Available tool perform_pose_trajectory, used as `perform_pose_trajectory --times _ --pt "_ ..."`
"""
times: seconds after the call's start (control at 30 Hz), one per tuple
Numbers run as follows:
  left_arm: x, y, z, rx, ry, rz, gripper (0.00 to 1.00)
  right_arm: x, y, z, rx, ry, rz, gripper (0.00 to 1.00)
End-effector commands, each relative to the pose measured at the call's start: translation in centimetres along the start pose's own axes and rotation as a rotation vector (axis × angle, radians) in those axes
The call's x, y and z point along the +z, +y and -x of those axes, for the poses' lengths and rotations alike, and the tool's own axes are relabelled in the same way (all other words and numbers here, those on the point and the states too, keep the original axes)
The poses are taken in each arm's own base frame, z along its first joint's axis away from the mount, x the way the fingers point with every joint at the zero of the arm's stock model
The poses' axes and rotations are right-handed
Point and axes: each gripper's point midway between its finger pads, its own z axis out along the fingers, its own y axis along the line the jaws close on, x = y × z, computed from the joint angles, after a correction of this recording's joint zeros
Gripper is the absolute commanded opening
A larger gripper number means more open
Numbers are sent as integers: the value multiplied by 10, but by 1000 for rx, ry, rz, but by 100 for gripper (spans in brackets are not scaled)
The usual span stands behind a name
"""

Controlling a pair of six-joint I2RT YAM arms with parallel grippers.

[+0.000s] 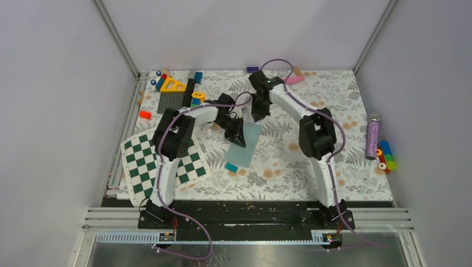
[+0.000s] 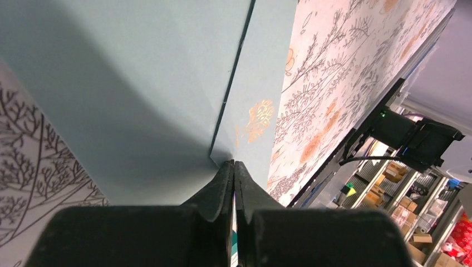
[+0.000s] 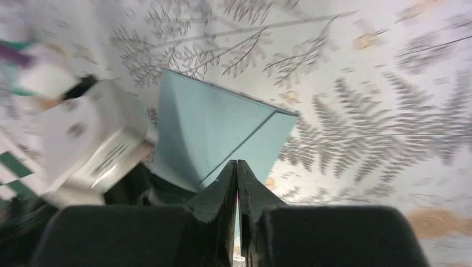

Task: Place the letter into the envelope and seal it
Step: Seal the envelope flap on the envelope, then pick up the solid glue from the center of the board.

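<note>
The teal envelope (image 1: 247, 146) lies flat on the floral table near the middle, with its flap folded over. My left gripper (image 1: 238, 135) is shut over the middle of the envelope. In the left wrist view its closed tips (image 2: 234, 164) meet the point of the flap on the envelope (image 2: 139, 83). My right gripper (image 1: 258, 115) is shut just beyond the envelope's far edge. In the right wrist view its tips (image 3: 237, 162) sit over the edge of the envelope (image 3: 211, 122). The letter does not show in any view.
A small teal block (image 1: 231, 166) lies by the envelope's near corner. A green-white checkerboard (image 1: 161, 164) lies at the left. Toys and a black baseplate (image 1: 175, 97) sit at the back left, with a glitter tube (image 1: 372, 136) and coloured pieces (image 1: 385, 157) at the right.
</note>
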Motion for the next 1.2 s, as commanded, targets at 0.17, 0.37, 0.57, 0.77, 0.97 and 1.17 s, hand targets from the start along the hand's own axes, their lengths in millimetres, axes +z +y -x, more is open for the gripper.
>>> perform_pose_trajectory --times 0.17,0.37,0.57,0.77,0.97,1.17 --pt "20 10 45 6 -87 79 0 -138 -45 66 -122 -334 171 21" --pt "25 1 60 -5 -124 57 0 -150 -53 37 -272 -340 252 28" --pt "18 -28 73 15 -173 -43 4 -166 -56 29 -322 -359 308 36" --pt "-16 -63 83 90 -265 -120 16 -178 -57 34 -309 -380 337 39" --pt "-58 -96 95 149 -341 -220 17 -172 -54 32 -300 -356 364 39" --pt "-104 -96 104 208 -422 -193 17 -170 -46 28 -335 -334 420 45"
